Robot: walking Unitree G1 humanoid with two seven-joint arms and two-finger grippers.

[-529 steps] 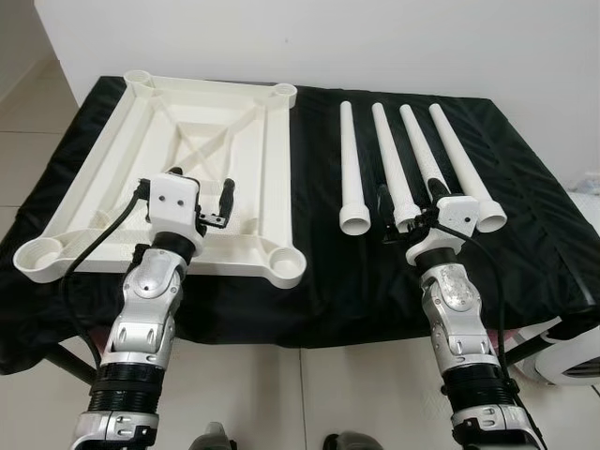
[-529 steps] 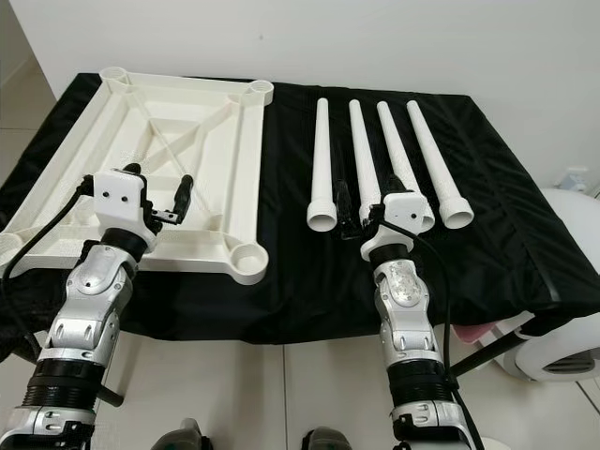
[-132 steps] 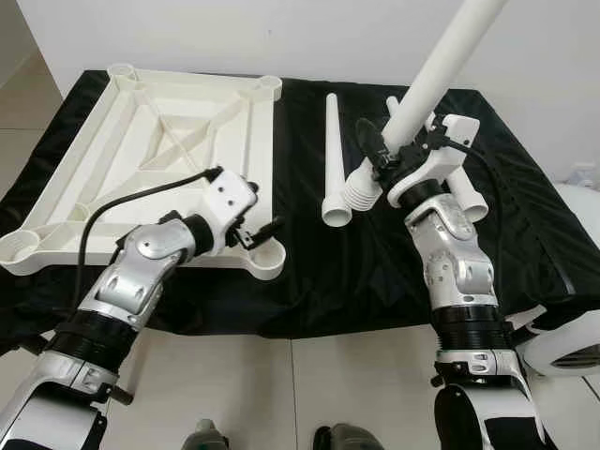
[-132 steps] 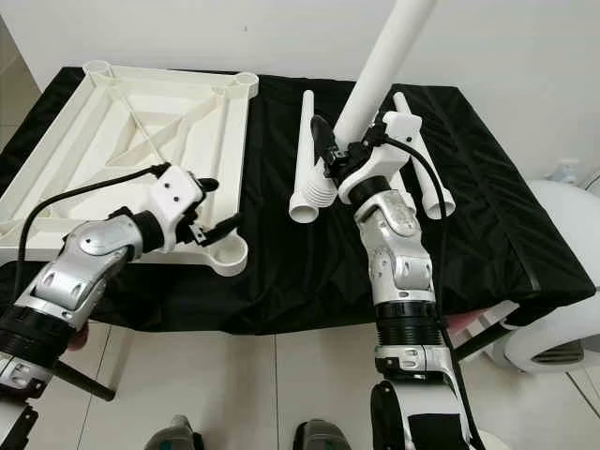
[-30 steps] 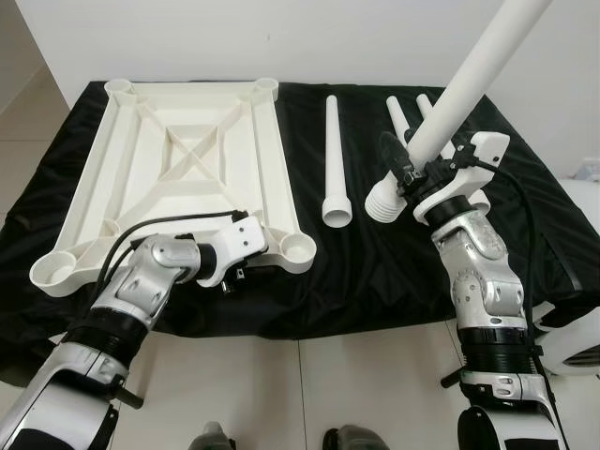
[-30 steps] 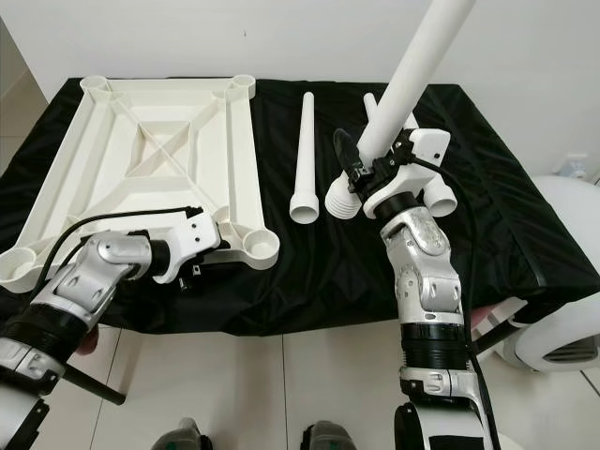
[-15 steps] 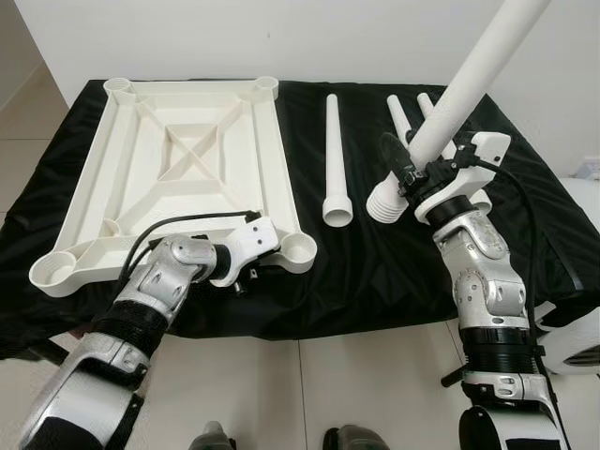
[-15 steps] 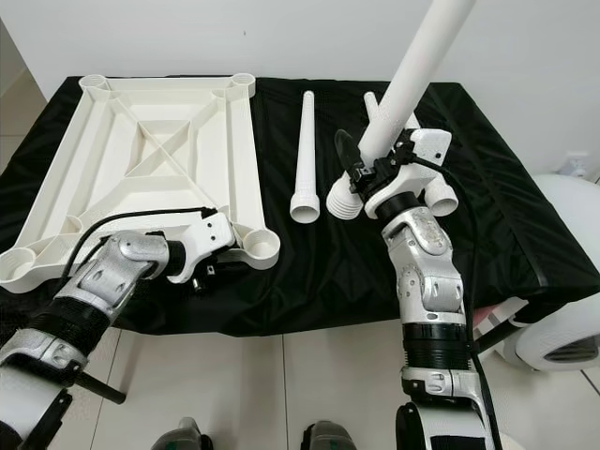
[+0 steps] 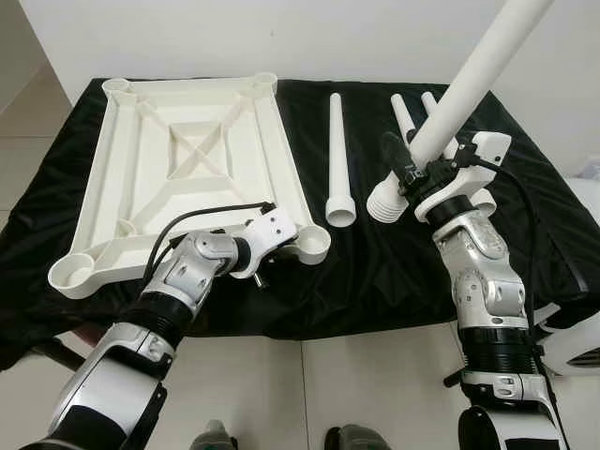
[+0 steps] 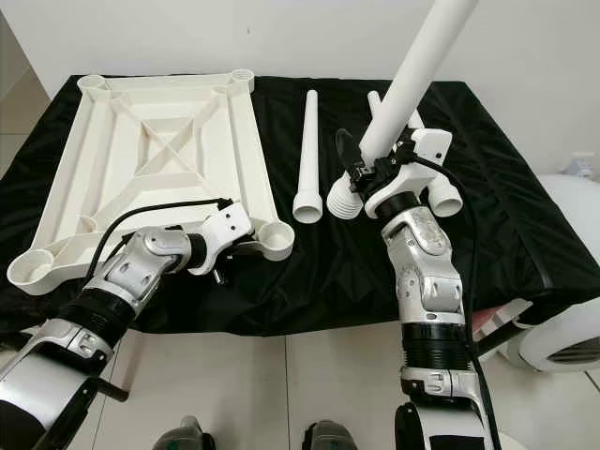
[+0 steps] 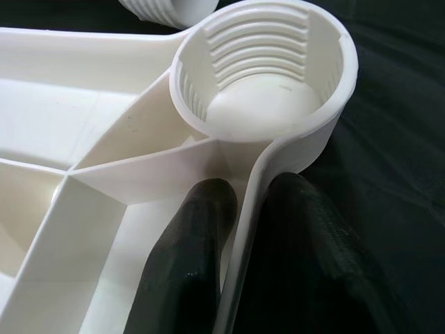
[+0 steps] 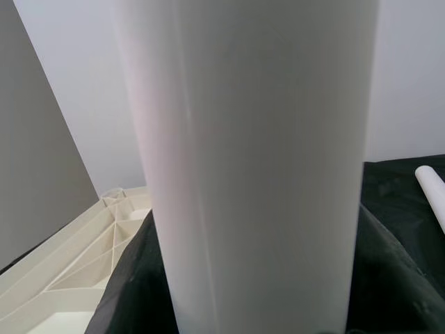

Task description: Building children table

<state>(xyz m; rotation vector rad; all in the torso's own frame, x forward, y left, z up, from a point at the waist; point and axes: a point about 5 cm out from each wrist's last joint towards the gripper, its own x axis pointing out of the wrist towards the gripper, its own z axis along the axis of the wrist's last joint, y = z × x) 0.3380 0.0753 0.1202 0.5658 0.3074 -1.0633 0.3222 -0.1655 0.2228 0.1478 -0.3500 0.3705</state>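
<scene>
The white tabletop (image 9: 187,159) lies upside down on the black-covered table. My left gripper (image 9: 279,247) is shut on its rim wall, right beside the near-right threaded corner socket (image 9: 315,246). In the left wrist view one black finger (image 11: 198,236) is inside the wall and the other outside, just short of the socket (image 11: 268,62). My right gripper (image 9: 412,175) is shut on a white table leg (image 9: 469,84), held off the cloth and tilted up and away. Its threaded end (image 9: 383,202) points down toward the socket side. The leg (image 12: 257,167) is close up in the right wrist view.
One loose leg (image 9: 337,150) lies between the tabletop and my right arm. Two more legs (image 9: 405,112) lie behind the right gripper. Black cloth (image 9: 375,272) covers the table to its front edge, and a white wall stands behind.
The near edge of the tabletop has swung to the right with my left gripper on its corner. The right arm has closed on a leg and lifted it off the cloth.
</scene>
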